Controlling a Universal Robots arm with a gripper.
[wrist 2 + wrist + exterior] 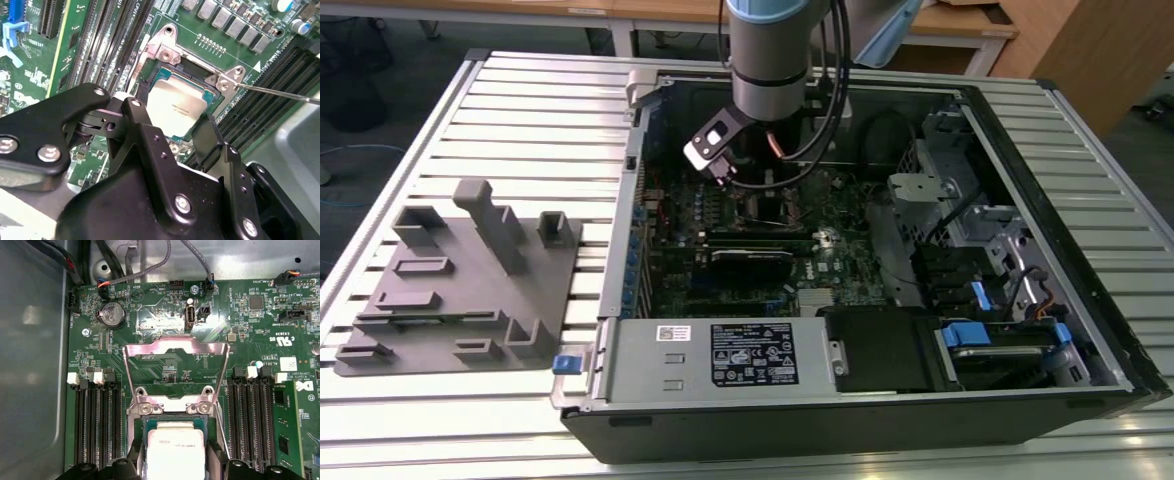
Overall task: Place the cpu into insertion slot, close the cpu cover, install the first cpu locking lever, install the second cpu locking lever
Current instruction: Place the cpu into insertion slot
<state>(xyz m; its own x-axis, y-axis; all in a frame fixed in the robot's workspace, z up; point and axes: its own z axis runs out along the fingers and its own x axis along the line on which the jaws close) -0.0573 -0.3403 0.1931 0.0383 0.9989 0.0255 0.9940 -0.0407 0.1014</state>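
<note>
insertion slot (170, 406) hemmed by memory slots (95, 425) either side, cpu cover (175, 346) swung open beyond it, cables (821, 130) hanging close

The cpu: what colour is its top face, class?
The cpu has a pale silver-grey top; it shows best in the second wrist view.

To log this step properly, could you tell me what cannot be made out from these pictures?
The cpu: part of it is hidden behind the gripper in both wrist views, so full seating cannot be judged.
The insertion slot: in the exterior view the arm overlaps it, and the rest is too small to read.
A thin metal lever: in the second wrist view it runs off the picture's edge, its end unseen.
</note>
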